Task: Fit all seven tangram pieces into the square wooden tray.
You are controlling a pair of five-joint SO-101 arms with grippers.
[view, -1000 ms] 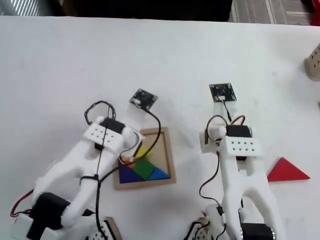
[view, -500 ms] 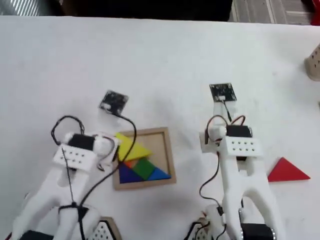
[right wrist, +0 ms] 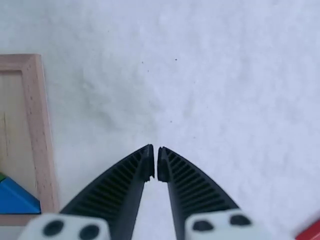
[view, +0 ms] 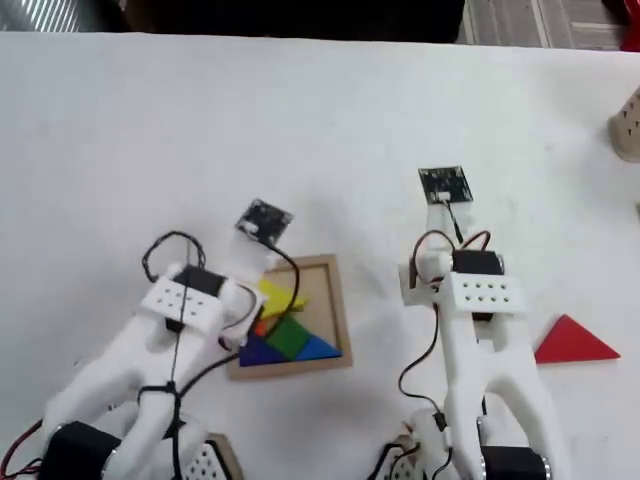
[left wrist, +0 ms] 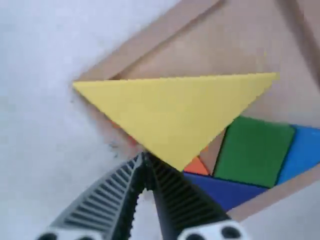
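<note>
Square wooden tray [view: 341,310], lower centre of the high view, with yellow triangle piece [left wrist: 170,112] overlapping its rim. Left gripper [left wrist: 146,159], jaws together, touches that triangle's corner; right gripper [right wrist: 155,165] likewise closed over white table [right wrist: 225,75].

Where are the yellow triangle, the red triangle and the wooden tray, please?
yellow triangle [left wrist: 175,112], left wrist view, middle of its face.
red triangle [view: 572,343], high view, its middle.
wooden tray [view: 341,310], high view, right-hand rim.

High overhead — close wrists — common tray [view: 338,305]
</note>
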